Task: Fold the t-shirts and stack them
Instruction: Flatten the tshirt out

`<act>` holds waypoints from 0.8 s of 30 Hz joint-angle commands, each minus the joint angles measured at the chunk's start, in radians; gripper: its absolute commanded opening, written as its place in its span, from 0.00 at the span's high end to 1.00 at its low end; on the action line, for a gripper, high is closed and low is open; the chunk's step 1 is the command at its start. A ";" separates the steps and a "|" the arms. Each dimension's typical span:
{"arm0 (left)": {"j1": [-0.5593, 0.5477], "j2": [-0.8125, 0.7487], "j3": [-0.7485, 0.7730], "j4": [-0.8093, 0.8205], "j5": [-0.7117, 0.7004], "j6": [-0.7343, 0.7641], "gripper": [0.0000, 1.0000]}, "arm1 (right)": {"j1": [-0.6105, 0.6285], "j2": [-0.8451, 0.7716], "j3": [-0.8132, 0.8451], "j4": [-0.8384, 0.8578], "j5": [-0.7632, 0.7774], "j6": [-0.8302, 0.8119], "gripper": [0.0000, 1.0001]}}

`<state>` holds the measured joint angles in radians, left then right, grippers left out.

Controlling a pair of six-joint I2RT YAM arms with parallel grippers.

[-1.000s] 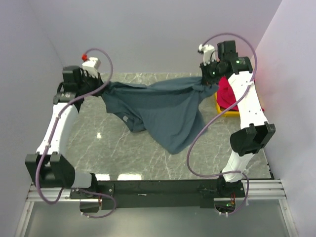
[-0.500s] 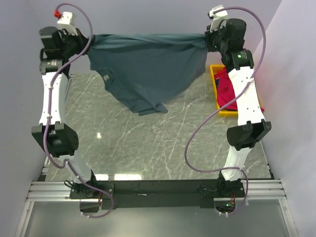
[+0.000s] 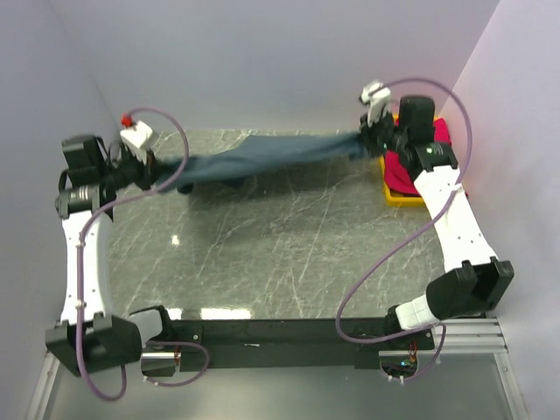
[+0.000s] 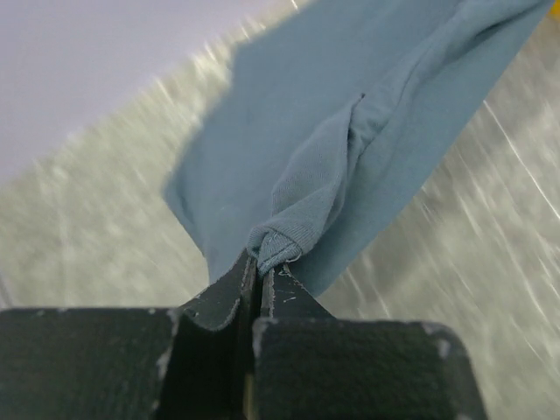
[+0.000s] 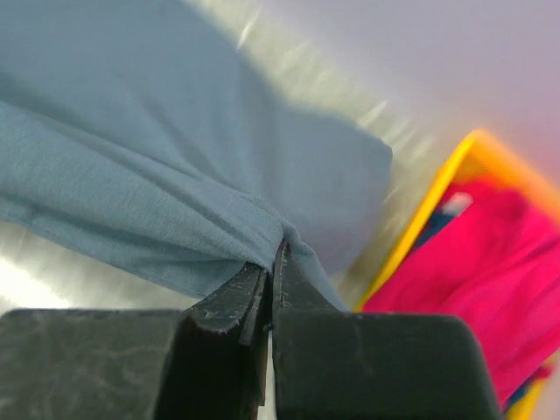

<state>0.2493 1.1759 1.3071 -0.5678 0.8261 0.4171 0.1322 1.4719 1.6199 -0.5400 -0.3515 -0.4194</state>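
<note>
We see the stretched t-shirt (image 3: pixel 262 157) spanning the table's (image 3: pixel 262 262) far side, with the left gripper (image 3: pixel 162 171) at its left end and the right gripper (image 3: pixel 367 142) at its right. At far right sits the bin (image 3: pixel 390 196), the second t-shirt (image 3: pixel 404 171) inside.

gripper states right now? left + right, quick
left gripper: shut on one end of the blue-grey t-shirt.
right gripper: shut on the other end of it.
</note>
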 commanded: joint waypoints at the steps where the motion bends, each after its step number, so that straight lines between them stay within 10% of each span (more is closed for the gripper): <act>1: 0.015 -0.111 -0.077 -0.172 0.030 0.158 1.00 | -0.013 -0.105 -0.101 -0.035 -0.029 -0.059 1.00; 15: 0.034 -0.027 0.214 0.028 -0.031 -0.316 1.00 | -0.042 -0.116 0.124 -0.031 -0.030 0.070 1.00; 21: 0.033 0.249 0.386 0.256 -0.071 -0.503 1.00 | -0.042 0.144 0.285 0.072 0.078 0.134 1.00; 24: 0.031 0.474 0.593 0.327 -0.097 -0.593 1.00 | -0.042 0.330 0.635 0.040 0.094 0.204 1.00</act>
<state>0.2707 1.5127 1.7523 -0.4057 0.8036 -0.0341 0.1036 1.6814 2.0312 -0.5663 -0.3481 -0.2928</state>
